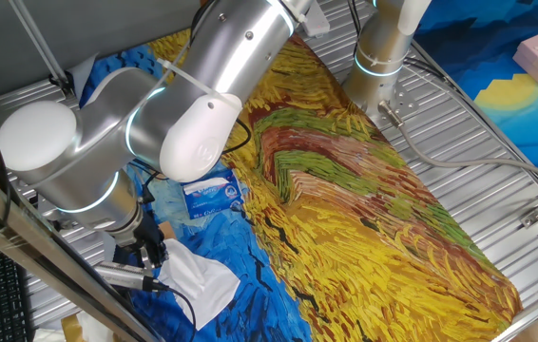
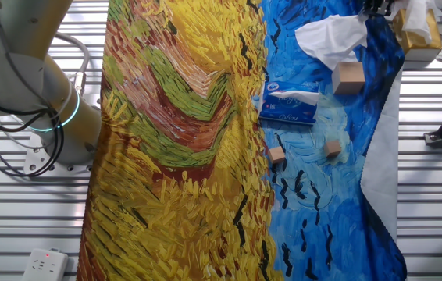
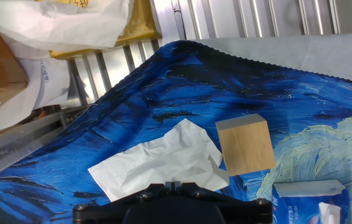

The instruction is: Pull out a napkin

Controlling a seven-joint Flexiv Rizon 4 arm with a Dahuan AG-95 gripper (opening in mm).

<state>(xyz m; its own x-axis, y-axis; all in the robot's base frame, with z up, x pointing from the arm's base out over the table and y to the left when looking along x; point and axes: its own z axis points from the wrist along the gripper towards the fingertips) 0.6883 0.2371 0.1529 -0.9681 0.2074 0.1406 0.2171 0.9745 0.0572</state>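
The napkin (image 3: 163,160) is a crumpled white sheet spread on the blue part of the painted cloth, right in front of my fingertips. It also shows in one fixed view (image 1: 198,275) and in the other fixed view (image 2: 332,37), where its edge rises toward my hand. My gripper (image 3: 170,184) sits at the napkin's near edge with the jaws closed together, apparently pinching that edge. The gripper shows low at the left in one fixed view (image 1: 147,258). The blue-and-white tissue pack (image 1: 214,193) lies apart from the napkin, with a white sheet sticking out of it (image 2: 287,105).
A wooden block (image 3: 245,146) (image 2: 348,76) stands just right of the napkin. Two small wooden cubes (image 2: 276,155) (image 2: 332,147) lie further along the cloth. A cardboard box (image 2: 418,31) and plastic bags (image 3: 58,25) sit past the cloth's edge on the metal slats.
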